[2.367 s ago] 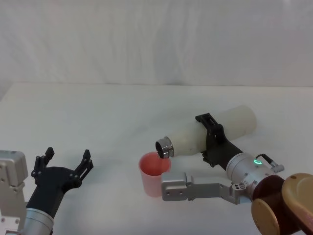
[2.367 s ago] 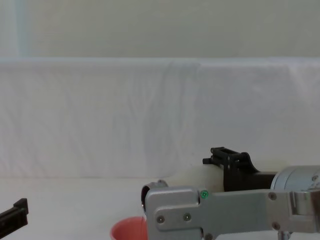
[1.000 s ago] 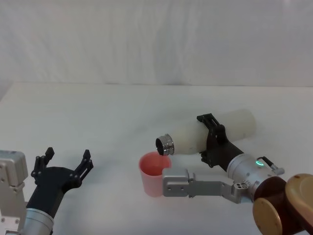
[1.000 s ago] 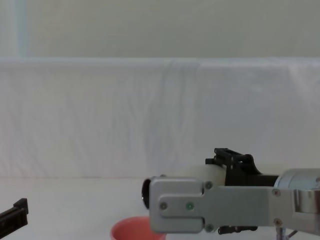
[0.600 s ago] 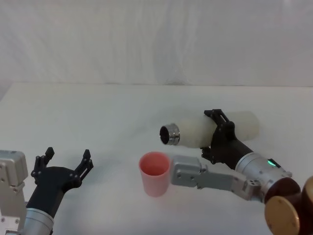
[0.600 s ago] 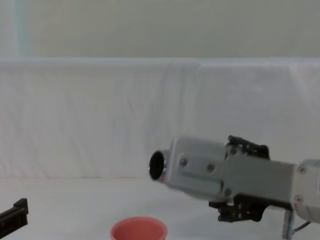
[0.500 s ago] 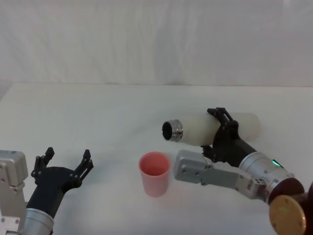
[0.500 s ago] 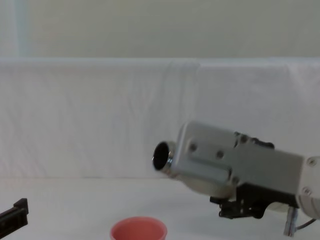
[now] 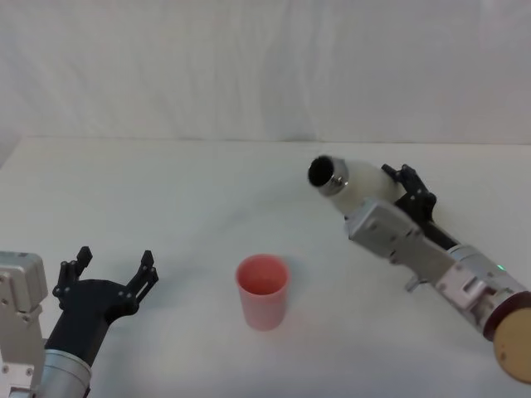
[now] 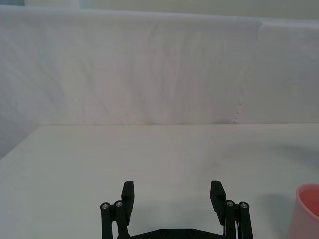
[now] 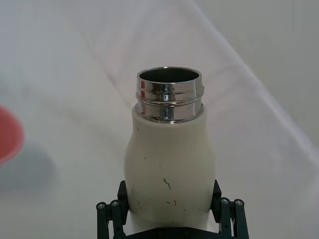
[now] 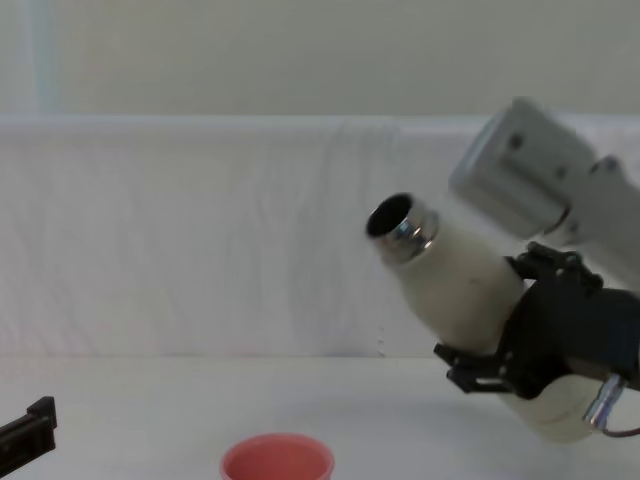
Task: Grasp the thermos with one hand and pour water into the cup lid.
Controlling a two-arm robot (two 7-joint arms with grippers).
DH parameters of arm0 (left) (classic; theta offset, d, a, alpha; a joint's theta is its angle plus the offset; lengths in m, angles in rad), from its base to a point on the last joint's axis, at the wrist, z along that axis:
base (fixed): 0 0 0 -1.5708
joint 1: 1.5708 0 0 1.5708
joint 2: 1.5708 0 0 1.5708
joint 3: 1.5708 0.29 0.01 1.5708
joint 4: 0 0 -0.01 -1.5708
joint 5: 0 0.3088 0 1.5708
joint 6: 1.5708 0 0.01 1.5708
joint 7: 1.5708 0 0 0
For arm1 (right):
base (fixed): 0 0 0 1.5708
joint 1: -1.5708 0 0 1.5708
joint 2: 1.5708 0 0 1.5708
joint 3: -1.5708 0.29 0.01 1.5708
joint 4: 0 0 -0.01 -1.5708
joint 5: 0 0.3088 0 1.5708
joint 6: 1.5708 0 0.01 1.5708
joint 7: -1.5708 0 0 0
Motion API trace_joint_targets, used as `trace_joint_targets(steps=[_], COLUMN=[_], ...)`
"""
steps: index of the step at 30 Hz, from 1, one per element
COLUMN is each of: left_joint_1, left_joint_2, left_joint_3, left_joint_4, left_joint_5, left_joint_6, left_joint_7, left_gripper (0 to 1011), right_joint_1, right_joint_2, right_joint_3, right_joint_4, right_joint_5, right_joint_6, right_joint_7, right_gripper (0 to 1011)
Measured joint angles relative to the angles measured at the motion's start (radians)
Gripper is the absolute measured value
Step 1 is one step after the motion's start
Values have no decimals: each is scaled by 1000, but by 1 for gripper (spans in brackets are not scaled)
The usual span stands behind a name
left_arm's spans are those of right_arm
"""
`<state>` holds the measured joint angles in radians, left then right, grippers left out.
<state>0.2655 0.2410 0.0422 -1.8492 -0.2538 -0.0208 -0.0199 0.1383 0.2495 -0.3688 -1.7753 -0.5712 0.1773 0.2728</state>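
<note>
The thermos (image 9: 358, 187) is a cream-white bottle with an open steel neck. My right gripper (image 9: 397, 192) is shut on its body and holds it in the air, to the right of and beyond the cup lid, with the mouth tilted up and to the left. In the chest view the thermos (image 12: 452, 282) hangs well above the table in the right gripper (image 12: 502, 322). The right wrist view shows black fingers (image 11: 112, 215) clamped on both sides of the thermos (image 11: 169, 159). The pink cup lid (image 9: 263, 288) stands upright on the white table (image 9: 166, 199). My left gripper (image 9: 114, 262) stays open at the lower left.
A white cloth backdrop (image 9: 265, 66) closes off the far side of the table. The cup lid's rim (image 12: 277, 462) shows at the bottom of the chest view, and its edge (image 10: 306, 209) lies to one side of the left gripper (image 10: 172, 191).
The right gripper has lifted the thermos away from the cup lid, up and to the right. Its mouth has swung from tipped down over the cup lid to pointing upward. The left arm has not moved.
</note>
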Motion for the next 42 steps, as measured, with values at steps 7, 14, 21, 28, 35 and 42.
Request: trace_joint_targets(steps=[7, 14, 21, 28, 35, 42], left_joint_1=[0, 0, 0, 0, 0, 0], left_joint_2=[0, 0, 0, 0, 0, 0], left_joint_3=[0, 0, 0, 0, 0, 0], left_joint_4=[0, 0, 0, 0, 0, 0], left_joint_5=[0, 0, 0, 0, 0, 0], left_joint_6=[0, 0, 0, 0, 0, 0], left_joint_7=[0, 0, 0, 0, 0, 0], left_gripper=[1001, 1001, 1001, 1001, 1001, 1001], right_joint_1=[-3, 14, 48, 83, 121, 160], right_joint_2=[-63, -106, -150, -181, -206, -223], right_joint_3=[78, 115, 151, 166, 162, 148], right_joint_4=[47, 97, 159, 215, 273, 329], right_joint_5=[193, 316, 456, 546, 603, 642], right_joint_6=[-36, -50, -56, -54, -49, -40], right_joint_7=[-9, -4, 23, 38, 43, 47], right_gripper=[957, 957, 957, 957, 957, 957])
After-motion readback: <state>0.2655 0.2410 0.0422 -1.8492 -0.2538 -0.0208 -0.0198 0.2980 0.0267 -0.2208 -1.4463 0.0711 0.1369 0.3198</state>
